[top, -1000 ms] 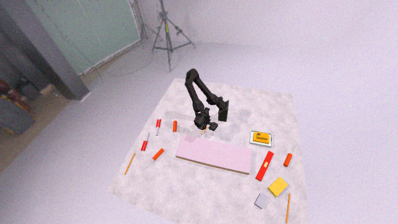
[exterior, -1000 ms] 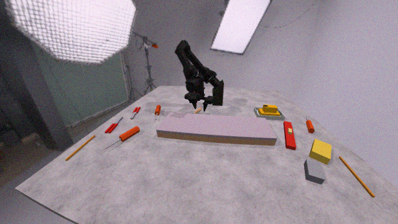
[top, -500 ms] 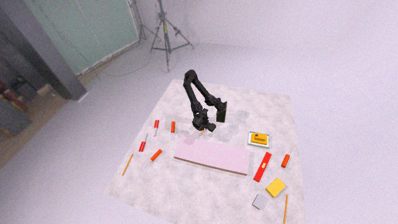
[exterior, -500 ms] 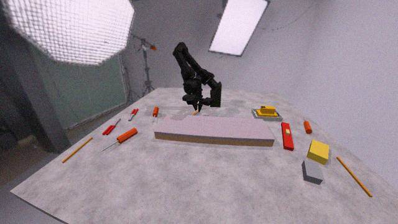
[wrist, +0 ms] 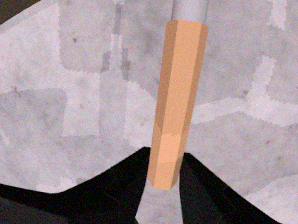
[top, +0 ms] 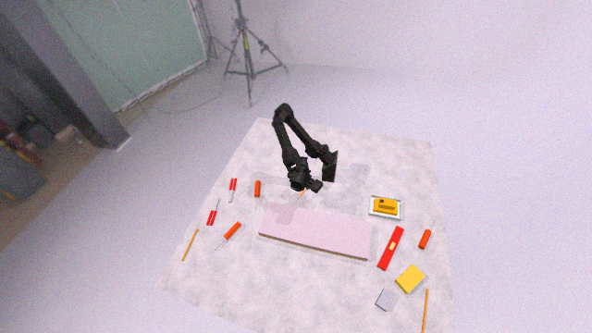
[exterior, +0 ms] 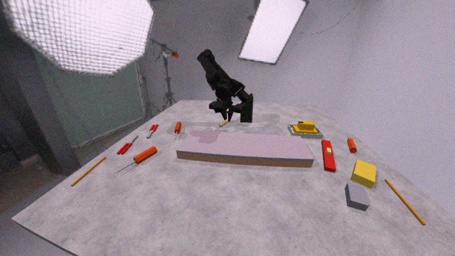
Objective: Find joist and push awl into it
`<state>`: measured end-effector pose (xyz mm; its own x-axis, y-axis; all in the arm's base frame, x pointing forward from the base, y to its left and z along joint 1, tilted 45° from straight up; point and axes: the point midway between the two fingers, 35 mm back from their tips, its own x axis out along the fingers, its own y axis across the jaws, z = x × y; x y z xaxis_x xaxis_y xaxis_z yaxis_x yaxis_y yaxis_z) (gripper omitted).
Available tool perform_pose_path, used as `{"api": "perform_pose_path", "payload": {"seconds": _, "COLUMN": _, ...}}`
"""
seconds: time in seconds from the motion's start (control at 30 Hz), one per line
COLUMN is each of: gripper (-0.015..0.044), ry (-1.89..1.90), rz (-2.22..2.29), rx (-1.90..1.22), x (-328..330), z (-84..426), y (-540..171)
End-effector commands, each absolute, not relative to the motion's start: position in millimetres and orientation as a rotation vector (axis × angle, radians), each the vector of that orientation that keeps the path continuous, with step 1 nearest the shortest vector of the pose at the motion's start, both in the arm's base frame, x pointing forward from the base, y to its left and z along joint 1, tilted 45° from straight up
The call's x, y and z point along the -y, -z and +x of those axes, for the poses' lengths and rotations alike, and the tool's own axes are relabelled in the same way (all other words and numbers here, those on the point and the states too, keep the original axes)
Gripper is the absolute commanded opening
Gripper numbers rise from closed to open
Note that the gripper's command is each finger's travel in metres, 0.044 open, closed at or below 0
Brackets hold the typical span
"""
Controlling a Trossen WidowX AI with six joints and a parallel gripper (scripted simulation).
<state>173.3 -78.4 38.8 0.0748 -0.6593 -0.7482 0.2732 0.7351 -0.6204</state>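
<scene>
The awl point(top: 302, 192) point(exterior: 224, 123) point(wrist: 179, 85) has a light orange faceted handle and a grey ferrule. My gripper point(exterior: 227, 120) point(wrist: 165, 156) is shut on the butt end of its handle, low over the table behind the floor panel. The awl's tip is out of the wrist view. The pink floor panel point(top: 319, 228) point(exterior: 245, 147) lies flat in the middle of the table. The yellow stud finder point(top: 386, 206) point(exterior: 306, 126) sits in the grey tray point(top: 371, 213) point(exterior: 317, 136) to the right of the panel. The joist is hidden. No hole can be made out in the panel.
Orange-handled screwdrivers point(top: 232, 230) point(exterior: 145, 155), red-handled tools point(top: 212, 217) point(exterior: 125, 148) and a pencil point(top: 190, 245) point(exterior: 88, 171) lie left of the panel. A red level point(top: 390, 248) point(exterior: 328, 156), a yellow block point(top: 410, 278) point(exterior: 364, 173), a grey block point(top: 386, 300) point(exterior: 357, 196) and another pencil point(top: 425, 310) point(exterior: 404, 201) lie right.
</scene>
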Motion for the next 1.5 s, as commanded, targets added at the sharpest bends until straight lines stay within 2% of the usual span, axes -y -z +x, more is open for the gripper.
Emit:
{"api": "perform_pose_path", "payload": {"seconds": 0.0, "gripper": 0.0000, "ry": 0.717, "rz": -0.348, "rx": -1.318, "x": 65, "z": 173, "y": -51}}
{"api": "perform_pose_path", "payload": {"seconds": 0.67, "gripper": 0.0000, "ry": 0.753, "rz": -0.302, "rx": -1.305, "x": 29, "z": 153, "y": -98}}
{"api": "perform_pose_path", "payload": {"seconds": 1.03, "gripper": 0.0000, "ry": 0.829, "rz": 0.407, "rx": -1.233, "x": 11, "z": 157, "y": -76}}
{"api": "perform_pose_path", "payload": {"seconds": 1.47, "gripper": 0.0000, "ry": 0.773, "rz": 1.204, "rx": -1.040, "x": -14, "z": 189, "y": -84}}
